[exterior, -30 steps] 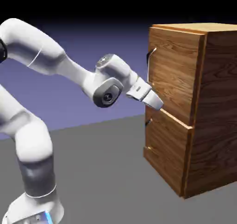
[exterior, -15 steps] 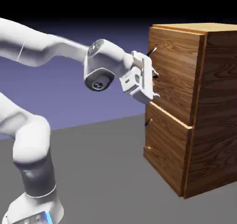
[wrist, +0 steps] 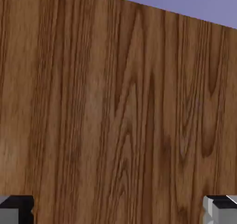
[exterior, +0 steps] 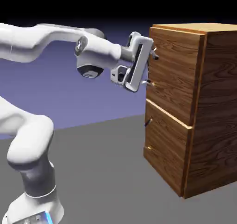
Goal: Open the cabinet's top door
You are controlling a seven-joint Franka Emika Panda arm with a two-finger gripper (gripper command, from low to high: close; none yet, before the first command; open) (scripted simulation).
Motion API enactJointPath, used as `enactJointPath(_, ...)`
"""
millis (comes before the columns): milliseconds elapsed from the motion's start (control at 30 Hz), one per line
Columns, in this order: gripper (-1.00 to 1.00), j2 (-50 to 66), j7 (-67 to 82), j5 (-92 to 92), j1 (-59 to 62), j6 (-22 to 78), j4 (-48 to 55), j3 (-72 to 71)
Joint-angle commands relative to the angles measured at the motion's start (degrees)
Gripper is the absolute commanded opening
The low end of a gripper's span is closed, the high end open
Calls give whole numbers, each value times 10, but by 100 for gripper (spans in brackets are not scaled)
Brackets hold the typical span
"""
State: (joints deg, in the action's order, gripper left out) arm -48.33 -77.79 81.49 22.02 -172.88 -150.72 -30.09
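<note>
Pincer (exterior: 152,69) is wide apart w/ nothing in it, right by the top door (exterior: 177,70) of the cabinet (exterior: 217,102). Door's shut, above the small door (exterior: 169,149). Prob. lining up now; next, get fingers round the handle, squeeze, then pull.

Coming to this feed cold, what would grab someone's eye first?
Probably the white arm, reaching in from the exterior view's left with its open fingers at the top door's handle side. Next, the tall wood-grain cabinet on the right. In the hand view, wood grain fills nearly everything beneath a blue-violet strip.
</note>
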Motion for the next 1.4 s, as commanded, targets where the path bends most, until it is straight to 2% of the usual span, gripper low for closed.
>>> enactJointPath(0, 0, -5, -11, 25, 7, 0, 3, -9)
enactJointPath(1033, 0, -153, -346, 798, 222, 11, 101, -294)
enactJointPath(1100, 0, -157, -353, 815, 227, 11, 103, -301)
enactJointPath(1267, 0, -123, -348, 828, 327, 43, 166, -347)
enactJointPath(1300, -100, -123, -348, 828, 327, 43, 166, -347)
enactJointPath(1367, -100, -120, -347, 818, 306, 57, 148, -333)
